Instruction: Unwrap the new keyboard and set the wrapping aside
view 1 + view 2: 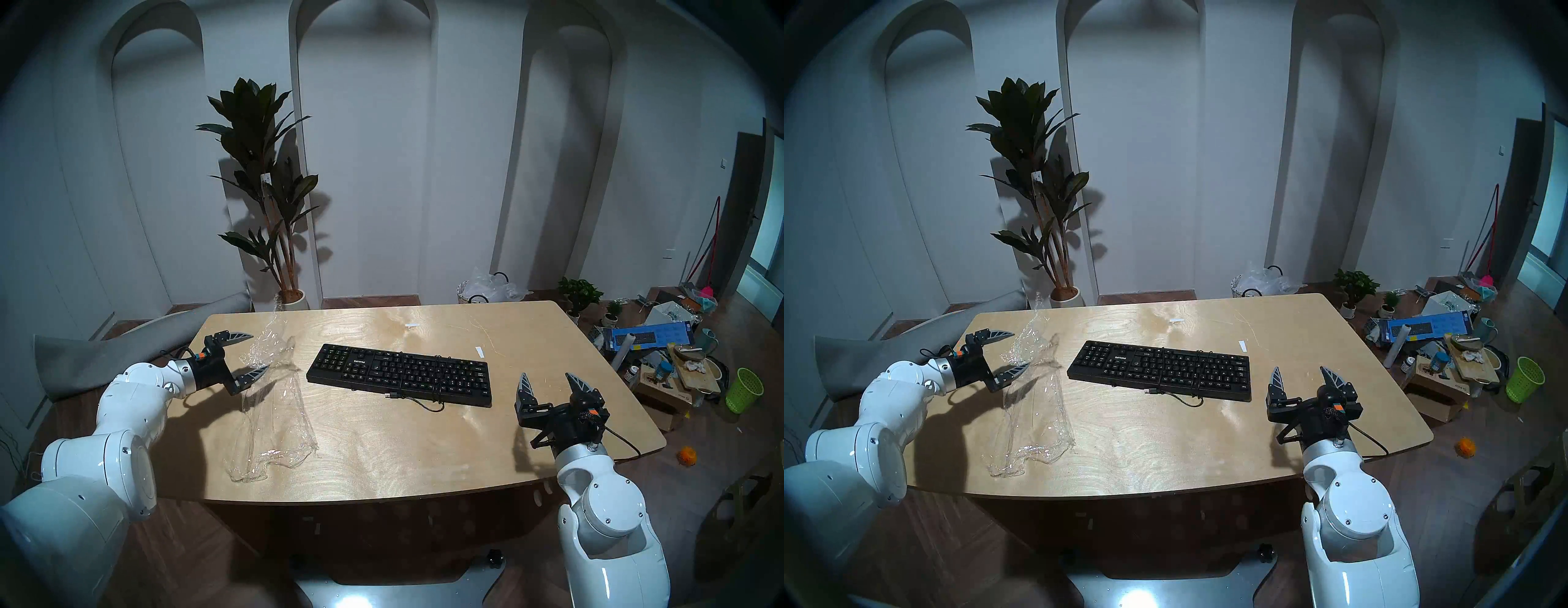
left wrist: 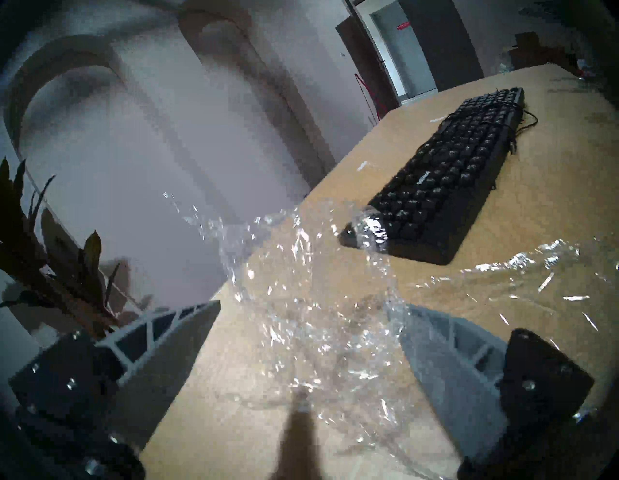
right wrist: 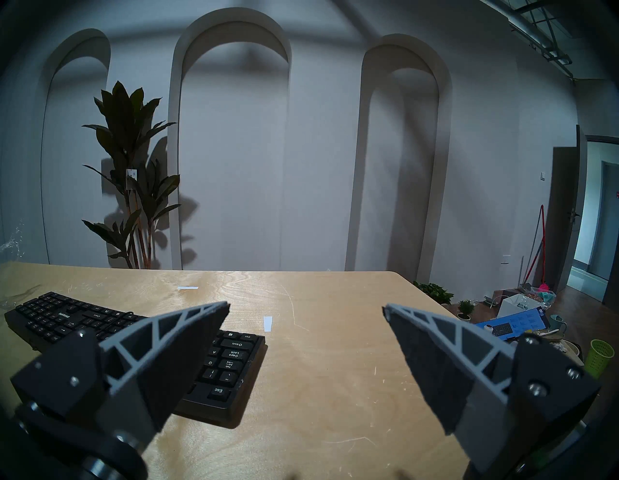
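Note:
The black keyboard (image 1: 399,373) lies bare on the wooden table (image 1: 424,458), its thin cable looped at its near edge. It also shows in the other views (image 1: 1161,369) (image 2: 452,174) (image 3: 67,318). The wrapping (image 1: 275,407), a clear crinkly film, lies left of the keyboard (image 1: 1038,407). Its crumpled far end stands up between the fingers of my left gripper (image 1: 259,351) (image 1: 1020,349), which is open. In the left wrist view the film (image 2: 301,268) fills the gap of the gripper (image 2: 304,303). My right gripper (image 1: 547,378) (image 1: 1300,370) (image 3: 306,306) is open and empty, right of the keyboard.
Two small white paper strips (image 1: 411,325) (image 1: 479,351) lie on the table's far side. A heap of clear plastic with black handles (image 1: 488,288) and a potted plant (image 1: 271,191) stand behind the table. A blue keyboard box (image 1: 649,335) and a green basket (image 1: 742,390) sit on the floor at right.

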`<action>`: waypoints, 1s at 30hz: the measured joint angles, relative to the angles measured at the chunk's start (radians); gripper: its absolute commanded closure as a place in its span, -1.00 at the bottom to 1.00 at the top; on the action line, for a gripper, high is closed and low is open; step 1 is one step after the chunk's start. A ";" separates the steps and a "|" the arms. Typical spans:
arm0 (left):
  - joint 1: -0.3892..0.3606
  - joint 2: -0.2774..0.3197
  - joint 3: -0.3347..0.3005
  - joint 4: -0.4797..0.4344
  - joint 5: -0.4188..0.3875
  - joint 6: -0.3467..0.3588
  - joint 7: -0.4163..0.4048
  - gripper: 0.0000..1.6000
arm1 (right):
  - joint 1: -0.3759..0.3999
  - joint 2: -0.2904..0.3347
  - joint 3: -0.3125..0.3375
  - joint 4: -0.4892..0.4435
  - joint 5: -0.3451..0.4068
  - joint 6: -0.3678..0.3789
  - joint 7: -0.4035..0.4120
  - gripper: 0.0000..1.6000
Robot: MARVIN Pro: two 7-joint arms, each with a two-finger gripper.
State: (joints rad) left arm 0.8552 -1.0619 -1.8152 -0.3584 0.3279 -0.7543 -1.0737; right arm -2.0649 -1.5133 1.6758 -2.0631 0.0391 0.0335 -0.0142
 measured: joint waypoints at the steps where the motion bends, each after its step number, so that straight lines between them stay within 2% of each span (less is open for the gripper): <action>1: 0.006 0.004 0.002 -0.003 -0.008 0.011 -0.011 -1.00 | 0.000 0.000 0.000 0.000 0.000 0.000 0.000 -1.00; 7: 0.019 0.018 0.011 -0.016 -0.036 0.050 -0.052 -1.00 | 0.000 0.000 0.000 0.002 0.000 0.000 0.000 -1.00; 15: 0.019 0.038 0.035 -0.061 -0.051 0.067 -0.072 -1.00 | 0.002 0.000 0.000 0.005 0.000 0.000 0.001 -1.00; 30: -0.044 0.059 0.016 -0.173 -0.112 0.076 -0.083 -1.00 | 0.005 0.000 0.000 0.024 0.000 0.000 0.001 -1.00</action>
State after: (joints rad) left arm 0.8111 -1.0029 -1.7990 -0.5312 0.2156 -0.6783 -1.1566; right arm -2.0599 -1.5133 1.6758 -2.0393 0.0392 0.0335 -0.0131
